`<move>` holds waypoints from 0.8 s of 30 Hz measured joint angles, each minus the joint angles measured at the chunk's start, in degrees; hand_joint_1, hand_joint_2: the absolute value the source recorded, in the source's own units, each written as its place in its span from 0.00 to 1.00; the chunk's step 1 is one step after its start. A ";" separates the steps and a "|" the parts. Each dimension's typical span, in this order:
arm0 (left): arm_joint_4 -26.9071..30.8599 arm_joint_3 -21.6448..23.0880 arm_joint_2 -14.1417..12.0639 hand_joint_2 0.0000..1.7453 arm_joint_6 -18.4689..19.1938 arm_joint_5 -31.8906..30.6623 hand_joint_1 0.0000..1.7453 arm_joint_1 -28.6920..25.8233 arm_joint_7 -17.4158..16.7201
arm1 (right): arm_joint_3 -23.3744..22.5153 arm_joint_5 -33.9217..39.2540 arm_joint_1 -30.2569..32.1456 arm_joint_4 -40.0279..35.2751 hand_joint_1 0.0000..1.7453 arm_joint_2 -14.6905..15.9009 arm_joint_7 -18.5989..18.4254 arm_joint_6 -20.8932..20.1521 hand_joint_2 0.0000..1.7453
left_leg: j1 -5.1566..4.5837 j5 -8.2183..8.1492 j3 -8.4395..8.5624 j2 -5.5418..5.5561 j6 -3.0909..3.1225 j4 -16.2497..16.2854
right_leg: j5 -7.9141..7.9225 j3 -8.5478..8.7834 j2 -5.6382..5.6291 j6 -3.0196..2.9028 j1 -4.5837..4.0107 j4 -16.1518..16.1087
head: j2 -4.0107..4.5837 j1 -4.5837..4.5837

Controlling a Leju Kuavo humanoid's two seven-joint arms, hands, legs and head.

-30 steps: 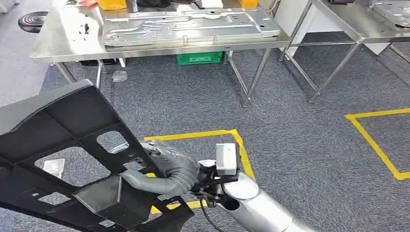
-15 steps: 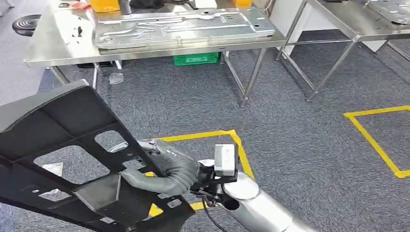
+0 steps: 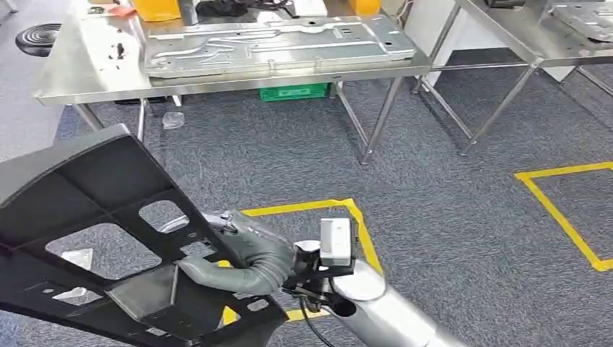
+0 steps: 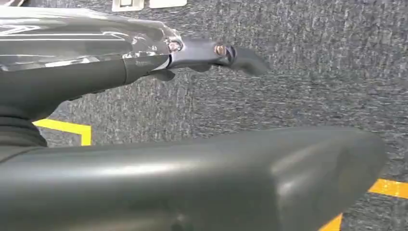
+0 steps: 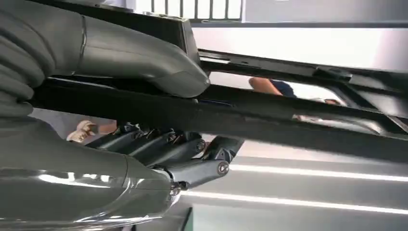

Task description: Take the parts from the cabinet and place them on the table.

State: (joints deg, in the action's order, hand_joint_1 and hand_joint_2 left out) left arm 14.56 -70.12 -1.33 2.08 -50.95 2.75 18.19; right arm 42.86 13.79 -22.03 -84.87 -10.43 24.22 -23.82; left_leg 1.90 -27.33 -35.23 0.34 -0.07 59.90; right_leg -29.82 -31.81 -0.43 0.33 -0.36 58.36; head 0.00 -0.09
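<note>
A large black ribbed plastic part with several cut-outs hangs tilted in front of me at the lower left of the head view. My right hand grips one of its inner ribs from the right. In the right wrist view the thumb lies over the black bar and the fingers curl under it. My left hand hangs over the carpet, one dark finger stretched out and the thick thumb apart from it, nothing between them. The steel table stands ahead, across the carpet.
A big pressed metal sheet lies on that table, with a green crate beneath. A second steel table stands at the right. Yellow tape squares mark the carpet. A person is seen past the part.
The whole picture has shifted slightly, so the camera moved. The right hand keeps the same grip on the black part, which stays at the same tilt.
</note>
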 joint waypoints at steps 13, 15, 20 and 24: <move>0.00 0.00 0.13 1.00 0.11 -0.35 0.00 0.23 0.26 | -0.07 0.00 0.03 -0.11 1.00 0.37 0.02 0.00 1.00 | -0.26 -2.18 2.58 0.21 -0.27 -0.62 | 3.13 -3.79 0.12 -1.35 -0.63 0.84 | 0.00 0.22; 0.02 0.00 0.13 1.00 0.11 -0.35 0.00 0.32 0.28 | -0.09 0.00 0.00 -0.15 1.00 0.28 0.02 0.00 1.00 | -0.44 -2.14 3.30 0.14 -1.07 -1.48 | 3.16 -3.26 0.04 -1.68 -0.41 -0.11 | 0.00 0.22; 0.04 -0.02 0.00 1.00 0.13 -0.37 0.00 0.22 0.28 | -0.09 0.00 0.01 -0.11 1.00 0.00 0.02 -0.02 1.00 | -0.33 -9.01 -4.76 0.03 -1.51 13.96 | 2.80 -1.47 0.31 -2.51 -0.16 -1.29 | 0.00 0.15; 0.04 0.00 -0.02 1.00 0.13 -0.37 0.00 0.12 0.28 | -0.09 0.00 0.21 -0.09 1.00 0.00 0.02 -0.02 1.00 | -0.20 -1.49 -3.31 -0.05 -1.73 7.12 | 1.76 -0.24 -0.05 -2.16 -0.09 -1.02 | 0.00 0.13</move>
State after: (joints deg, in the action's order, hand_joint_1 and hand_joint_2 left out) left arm 14.60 -70.12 -1.36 2.21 -51.32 2.87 18.47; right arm 42.77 13.79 -21.82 -84.96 -10.43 24.24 -23.85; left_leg 1.69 -28.82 -38.54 0.29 -1.80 67.02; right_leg -28.06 -32.06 -0.48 -1.83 -0.45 57.33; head 0.00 0.04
